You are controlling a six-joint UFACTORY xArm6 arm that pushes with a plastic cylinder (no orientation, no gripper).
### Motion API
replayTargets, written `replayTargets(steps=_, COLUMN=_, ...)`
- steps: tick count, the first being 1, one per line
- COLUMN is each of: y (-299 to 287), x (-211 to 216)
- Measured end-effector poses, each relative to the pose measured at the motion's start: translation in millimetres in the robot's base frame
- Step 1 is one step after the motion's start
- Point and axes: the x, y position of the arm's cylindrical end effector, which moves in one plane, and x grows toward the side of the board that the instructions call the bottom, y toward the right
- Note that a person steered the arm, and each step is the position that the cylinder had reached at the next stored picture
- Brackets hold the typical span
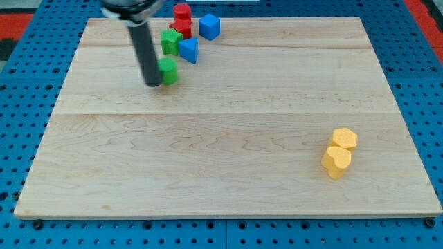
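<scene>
Camera view: my tip (152, 84) touching green cylinder (167, 70) (its left side).

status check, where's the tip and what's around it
My tip against green cylinder, on its left side. Green block, blue wedge, red blocks, blue cube clustered above. Two yellow blocks far right.

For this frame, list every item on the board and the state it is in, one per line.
my tip: on the board, against the view's left side of the green cylinder.
green cylinder: upright, just below the top cluster.
green block: in the cluster, beside the blue triangular block.
red blocks: together at the cluster's top.
blue cube: cluster's right.
yellow blocks: touching pair, lower right.
</scene>
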Motion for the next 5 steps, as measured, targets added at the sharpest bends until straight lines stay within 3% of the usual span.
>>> replayTargets(steps=2, y=15, x=-20)
replayTargets(steps=3, y=36, x=-53)
replayTargets(steps=4, y=39, x=-13)
replayTargets(steps=5, y=45, x=-1)
